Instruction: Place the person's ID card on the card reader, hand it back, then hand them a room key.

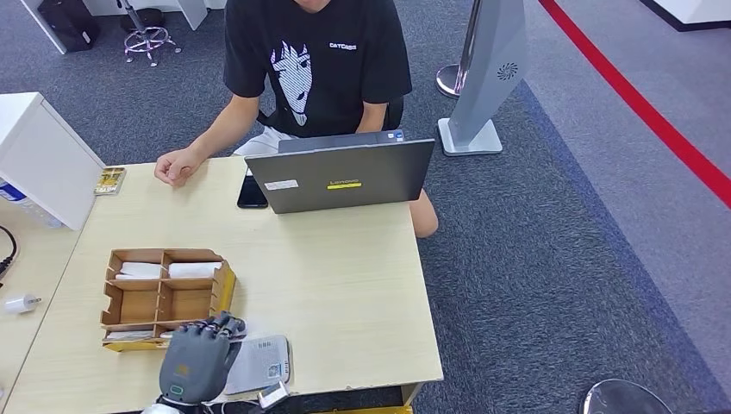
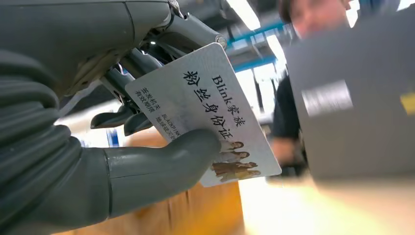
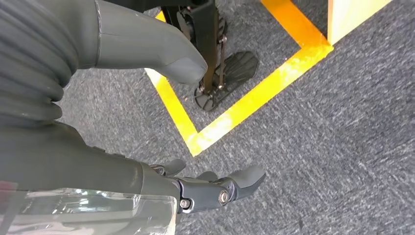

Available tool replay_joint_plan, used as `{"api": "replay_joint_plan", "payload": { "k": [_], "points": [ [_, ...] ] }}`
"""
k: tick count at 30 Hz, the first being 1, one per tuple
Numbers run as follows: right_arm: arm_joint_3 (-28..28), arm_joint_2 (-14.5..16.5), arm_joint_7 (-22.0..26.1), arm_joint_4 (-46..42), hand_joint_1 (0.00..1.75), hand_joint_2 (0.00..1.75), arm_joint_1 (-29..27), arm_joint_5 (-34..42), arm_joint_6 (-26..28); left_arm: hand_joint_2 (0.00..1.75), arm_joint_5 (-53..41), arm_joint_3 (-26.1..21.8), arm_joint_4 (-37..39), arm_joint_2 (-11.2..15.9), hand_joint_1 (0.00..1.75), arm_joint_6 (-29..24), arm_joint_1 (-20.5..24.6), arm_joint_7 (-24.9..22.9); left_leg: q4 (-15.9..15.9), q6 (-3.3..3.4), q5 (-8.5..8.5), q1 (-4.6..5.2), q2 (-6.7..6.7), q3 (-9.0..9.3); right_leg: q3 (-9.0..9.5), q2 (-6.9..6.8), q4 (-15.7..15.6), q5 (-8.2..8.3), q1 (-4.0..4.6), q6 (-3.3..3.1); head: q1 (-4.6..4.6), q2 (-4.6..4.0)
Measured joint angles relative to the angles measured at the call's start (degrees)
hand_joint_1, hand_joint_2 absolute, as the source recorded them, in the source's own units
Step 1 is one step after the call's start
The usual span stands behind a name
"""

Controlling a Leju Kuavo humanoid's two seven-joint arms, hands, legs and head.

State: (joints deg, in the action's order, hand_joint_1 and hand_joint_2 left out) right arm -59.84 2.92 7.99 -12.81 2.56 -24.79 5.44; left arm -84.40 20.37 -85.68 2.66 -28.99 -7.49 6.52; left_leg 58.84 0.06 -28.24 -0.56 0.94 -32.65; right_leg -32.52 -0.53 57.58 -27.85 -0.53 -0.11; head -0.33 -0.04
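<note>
Left wrist view: our left hand [image 2: 98,147] pinches the ID card [image 2: 205,112] between thumb and fingers, above the card reader [image 1: 259,362] beside the wooden organizer [image 1: 164,297]. Right hand [image 3: 147,147] hangs over the carpet, fingers apart, holding nothing.

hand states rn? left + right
Left hand: holding the white printed ID card between thumb and fingers.
Right hand: open, empty, hanging over grey carpet.
</note>
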Motion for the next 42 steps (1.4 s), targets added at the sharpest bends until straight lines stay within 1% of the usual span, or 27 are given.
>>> {"api": "replay_joint_plan", "payload": {
  "k": [4, 6, 9, 13, 16, 19, 21, 24, 31, 37, 38, 41, 42],
  "points": [
    [-0.4, -0.1, 0.0, 0.0, 0.00, 1.75, 0.0, -1.0, -0.5, 1.75, -0.2, -2.6, -10.7, 3.3, 1.75, 2.0, 2.3, 0.6, 0.0, -0.02, 0.03, -0.01, -0.02, 0.01, 0.00, -0.01, 0.0, 0.00, 0.01, -0.01, 0.01, 0.00],
    [-0.7, -0.2, -0.5, 0.0, 0.00, 1.75, 0.1, -1.7, -0.4, 1.75, -0.2, -4.2, -14.2, 5.9, 1.75, 3.7, 4.2, 0.7, 0.0, -0.04, 0.05, -0.02, -0.02, 0.02, 0.00, -0.01, 0.0, 0.01, 0.02, -0.01, 0.00, 0.00],
    [-0.9, -0.5, -1.4, 0.0, 0.00, 1.75, 0.1, -2.8, -0.5, 1.75, 0.7, -7.3, -16.2, 10.3, 1.75, 6.6, 8.3, 1.3, 0.0, -0.09, 0.12, -0.05, -0.06, 0.01, 0.00, -0.05, 0.1, 0.01, 0.04, -0.03, -0.01, 0.00],
    [-1.0, -0.9, -1.5, 0.0, 0.00, 1.75, 0.1, -4.4, -1.5, 1.75, 4.1, -11.5, -14.6, 14.5, 1.75, 11.8, 15.4, 3.2, 0.0, -0.14, 0.20, -0.07, -0.08, 0.01, 0.00, -0.06, 0.1, 0.06, 0.07, -0.07, 0.00, 0.00],
    [-1.0, -1.3, -1.3, 0.0, 0.00, 1.75, 0.2, -5.7, -3.0, 1.75, 7.7, -14.0, -9.3, 17.1, 1.75, 15.9, 21.6, 4.7, 0.0, -0.15, 0.25, -0.07, -0.07, 0.01, -0.01, -0.07, 0.1, 0.14, 0.07, -0.13, -0.01, 0.00],
    [-1.0, -1.8, -1.1, 0.0, 0.00, 1.75, 0.3, -6.5, -3.7, 1.75, 7.5, -14.8, -3.3, 19.2, 1.75, 18.0, 27.1, 4.9, 0.0, -0.15, 0.28, -0.07, -0.06, 0.01, -0.01, -0.05, 0.1, 0.17, 0.07, -0.13, 0.01, -0.01],
    [-1.0, -2.1, -1.1, 0.0, 0.00, 1.75, 0.4, -6.8, -3.7, 1.75, 7.0, -14.8, -0.4, 20.1, 1.75, 18.6, 29.5, 4.8, 0.0, -0.14, 0.28, -0.06, -0.03, 0.00, -0.01, -0.02, 0.1, 0.18, 0.07, -0.12, 0.02, -0.01],
    [-1.0, -2.3, -1.1, 0.0, 0.00, 1.75, 0.4, -6.9, -3.7, 1.75, 6.6, -14.8, 2.4, 20.7, 1.75, 18.8, 31.4, 4.5, 0.0, -0.14, 0.28, -0.05, -0.01, 0.00, -0.03, 0.01, 0.1, 0.19, 0.07, -0.11, 0.01, 0.00],
    [-1.0, -2.3, -1.5, 0.0, 0.00, 1.75, 0.5, -7.3, -3.5, 1.75, 6.5, -14.8, 6.2, 20.7, 1.75, 19.1, 33.7, 3.5, 0.0, -0.13, 0.25, -0.06, 0.05, -0.02, -0.07, 0.06, 0.1, 0.19, 0.07, -0.11, 0.01, 0.00],
    [-1.0, -2.3, -1.5, 0.0, 0.00, 1.75, 0.5, -7.6, -3.5, 1.75, 6.5, -14.8, 8.0, 20.7, 1.75, 19.1, 34.2, 3.4, 0.0, -0.13, 0.25, -0.06, 0.13, -0.01, -0.10, 0.17, 0.1, 0.19, 0.07, -0.12, 0.01, 0.00],
    [-1.0, -2.3, -1.6, 0.0, 0.00, 1.75, 0.5, -7.6, -3.5, 1.75, 6.5, -14.8, 8.1, 20.6, 1.34, 19.1, 34.2, 3.4, 0.0, -0.13, 0.25, -0.06, 0.13, -0.01, -0.11, 0.18, 0.1, 0.19, 0.07, -0.12, 0.01, 0.00],
    [-1.0, -2.3, -1.6, 0.0, 0.00, 1.75, 0.5, -7.6, -3.5, 1.75, 6.6, -14.8, 8.5, 20.4, 0.03, 18.7, 34.3, 3.3, 0.0, -0.13, 0.24, -0.06, 0.14, -0.02, -0.12, 0.20, 0.1, 0.19, 0.07, -0.12, 0.01, 0.00],
    [-1.0, -2.3, -1.6, 0.0, 0.00, 1.75, 0.5, -7.6, -3.5, 1.75, 6.6, -14.8, 8.5, 20.2, 0.00, 18.5, 34.3, 3.1, 0.0, -0.13, 0.24, -0.06, 0.14, -0.03, -0.12, 0.19, 0.1, 0.19, 0.07, -0.12, 0.01, 0.00]
  ]
}}
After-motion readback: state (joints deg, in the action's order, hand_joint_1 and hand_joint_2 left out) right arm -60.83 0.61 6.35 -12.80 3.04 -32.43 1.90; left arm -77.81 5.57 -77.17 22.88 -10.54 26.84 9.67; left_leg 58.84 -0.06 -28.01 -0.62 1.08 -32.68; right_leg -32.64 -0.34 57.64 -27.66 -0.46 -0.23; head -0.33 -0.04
